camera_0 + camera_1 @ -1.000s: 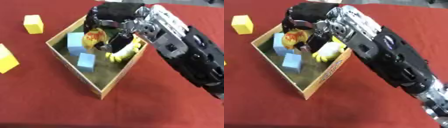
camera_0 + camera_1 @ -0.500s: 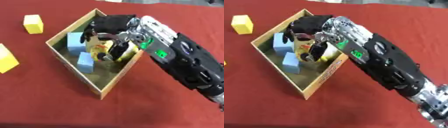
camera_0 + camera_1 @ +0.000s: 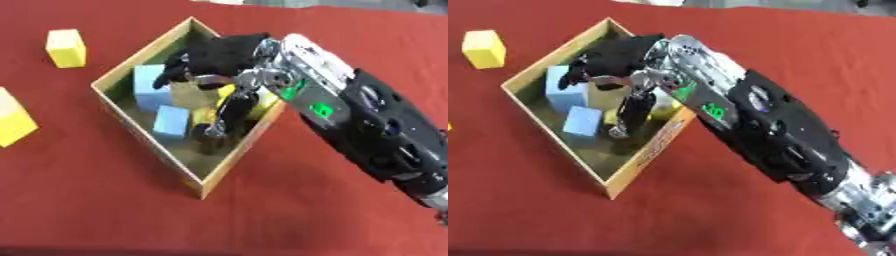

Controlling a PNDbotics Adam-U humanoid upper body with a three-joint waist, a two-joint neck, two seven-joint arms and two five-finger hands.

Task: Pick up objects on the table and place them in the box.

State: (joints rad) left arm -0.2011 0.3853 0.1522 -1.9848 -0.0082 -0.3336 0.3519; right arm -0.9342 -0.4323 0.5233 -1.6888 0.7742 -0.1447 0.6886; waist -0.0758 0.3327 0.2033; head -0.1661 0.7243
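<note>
A shallow wooden box [image 3: 243, 148] lies askew on the red table. Two light blue blocks [image 3: 149, 92] [image 3: 171, 121] lie inside it on the left. My right hand [image 3: 219, 54] comes in from the right and hangs over the box's far half. Its fingers [image 3: 229, 112] stretch at a slant above the box floor. A yellow object [image 3: 255, 103] lies in the box beside those fingers, against the right wall and partly hidden by the hand. No finger is curled round it. My left hand does not show.
Left of the box, a yellow block [image 3: 66, 47] stands on the table. A larger yellow block [image 3: 16, 127] sits at the left edge. My right forearm [image 3: 367, 130] crosses the table diagonally from the lower right.
The right hand has lowered into the box with the yellow object, and its fingers have straightened. The object now rests inside the box.
</note>
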